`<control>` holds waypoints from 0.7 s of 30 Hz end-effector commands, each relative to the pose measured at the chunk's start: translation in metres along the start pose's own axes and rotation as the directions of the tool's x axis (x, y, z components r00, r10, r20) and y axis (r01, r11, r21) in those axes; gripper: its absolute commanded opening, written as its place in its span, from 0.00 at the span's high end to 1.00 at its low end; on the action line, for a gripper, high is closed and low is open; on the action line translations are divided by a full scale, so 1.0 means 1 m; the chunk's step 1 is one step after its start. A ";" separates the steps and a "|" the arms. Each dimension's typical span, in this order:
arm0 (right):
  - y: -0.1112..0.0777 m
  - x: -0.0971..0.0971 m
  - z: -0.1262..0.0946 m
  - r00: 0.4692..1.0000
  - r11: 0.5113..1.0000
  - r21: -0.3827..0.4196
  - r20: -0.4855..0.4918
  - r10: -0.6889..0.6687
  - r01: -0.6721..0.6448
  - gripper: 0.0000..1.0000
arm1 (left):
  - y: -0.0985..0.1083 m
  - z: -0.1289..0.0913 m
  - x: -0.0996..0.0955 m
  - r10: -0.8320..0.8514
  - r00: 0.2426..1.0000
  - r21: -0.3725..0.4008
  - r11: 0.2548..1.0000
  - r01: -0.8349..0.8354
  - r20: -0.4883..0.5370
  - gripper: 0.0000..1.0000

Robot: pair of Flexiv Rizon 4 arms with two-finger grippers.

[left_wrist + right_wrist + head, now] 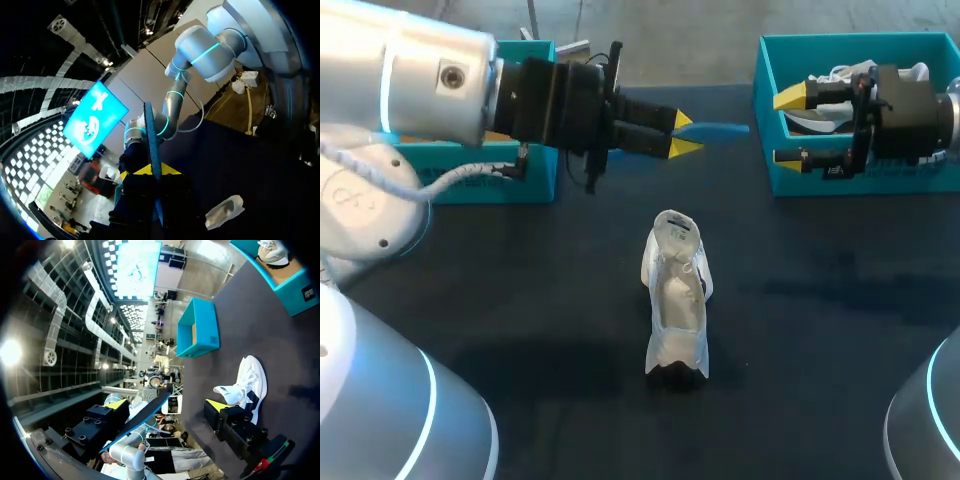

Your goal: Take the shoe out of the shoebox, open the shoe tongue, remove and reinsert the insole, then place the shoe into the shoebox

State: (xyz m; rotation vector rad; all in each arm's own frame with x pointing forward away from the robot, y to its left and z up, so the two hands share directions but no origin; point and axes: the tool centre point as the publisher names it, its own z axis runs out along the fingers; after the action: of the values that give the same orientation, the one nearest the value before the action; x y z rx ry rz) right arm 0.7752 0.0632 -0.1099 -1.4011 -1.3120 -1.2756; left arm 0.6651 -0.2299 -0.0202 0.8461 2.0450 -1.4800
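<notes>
Holding anything, the left hand [683, 134]?

Yes, its yellow tips are pinched narrow on the insole [725, 128]. That's a thin, flat blue strip sticking out past the tips toward the table's right edge. The left wrist view shows it edge-on between the fingers.

And the shoe [676, 300]?

Out on the dark table [520, 300], about the middle, lying toward the near edge from that hand and lower than it. It has a white, soft-looking upper and is dark at the end closest to the near edge. The tongue [675, 232] is pulled up and back, so the mouth gapes.

How do the two line up?

Crosswise, I'd say. The shoe's long axis runs far edge to near edge, and the insole runs left to right. I judge it needs a turn and a tip downward before it can slide into the mouth.

The right hand [787, 128]?

Spread wide, gripping nothing, over the teal shoebox [840, 180] at the far right corner, farther from the shoe than the left. It could steady the shoe, which looks light enough to skid
</notes>
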 end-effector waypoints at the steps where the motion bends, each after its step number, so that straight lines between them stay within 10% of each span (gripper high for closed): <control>1: 0.001 0.000 0.002 1.000 1.000 0.000 0.000 0.000 0.000 0.00 | 0.002 -0.005 0.010 0.615 0.783 -0.140 0.787 -0.601 0.094 1.00; 10: 0.001 0.000 0.002 1.000 1.000 0.000 0.000 0.000 0.000 0.00 | 0.026 -0.005 0.015 0.800 0.574 -0.169 0.599 -0.783 0.174 1.00; 21: 0.001 0.000 0.002 1.000 1.000 0.000 0.000 0.000 0.000 0.00 | 0.026 -0.005 0.015 0.800 0.574 -0.169 0.599 -0.783 0.174 1.00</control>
State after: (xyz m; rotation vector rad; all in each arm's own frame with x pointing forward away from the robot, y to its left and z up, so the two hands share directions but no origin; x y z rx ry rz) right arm 0.7753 0.0630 -0.1098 -1.3997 -1.3120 -1.2766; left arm 0.6785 -0.2180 -0.0388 1.2374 1.4862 -1.0198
